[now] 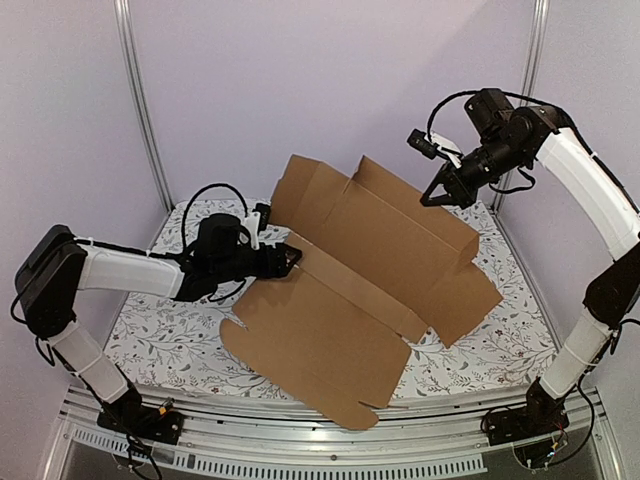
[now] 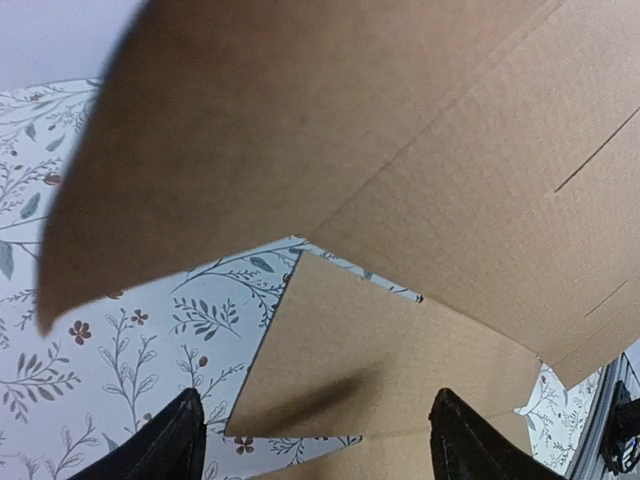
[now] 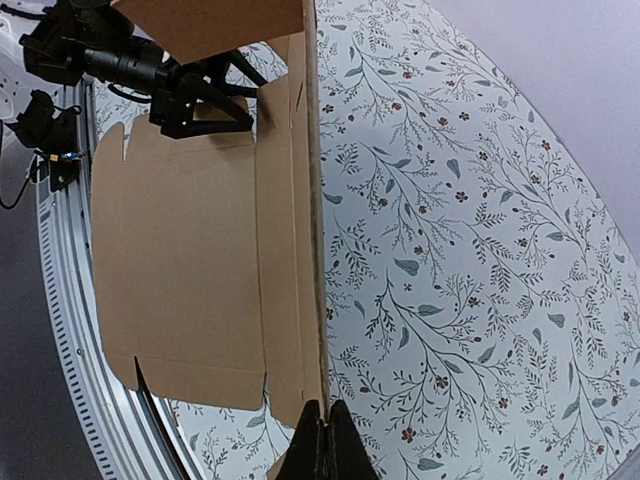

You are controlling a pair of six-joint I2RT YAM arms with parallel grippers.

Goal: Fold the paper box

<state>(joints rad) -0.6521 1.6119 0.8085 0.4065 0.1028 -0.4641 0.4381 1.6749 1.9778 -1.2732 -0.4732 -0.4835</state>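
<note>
The paper box (image 1: 350,290), a large die-cut sheet of corrugated cardboard, is plain brown all over and unprinted, a shade darker where its raised flaps lie in shadow. The counter (image 1: 500,345) beneath it has a white cover printed with thin grey-blue leafy sprigs and small rust-brown blossoms. The left hand (image 1: 290,258) and the right hand (image 1: 435,195) are matt black. The left arm (image 1: 120,268) and the right arm (image 1: 590,185) have white shells and black joints, and their cables (image 1: 212,188) are black. The slotted metal rail (image 1: 300,440) along the near edge is silver-grey. The back wall (image 1: 330,80) is pale lilac-white, its upright post (image 1: 141,100) light grey.
</note>
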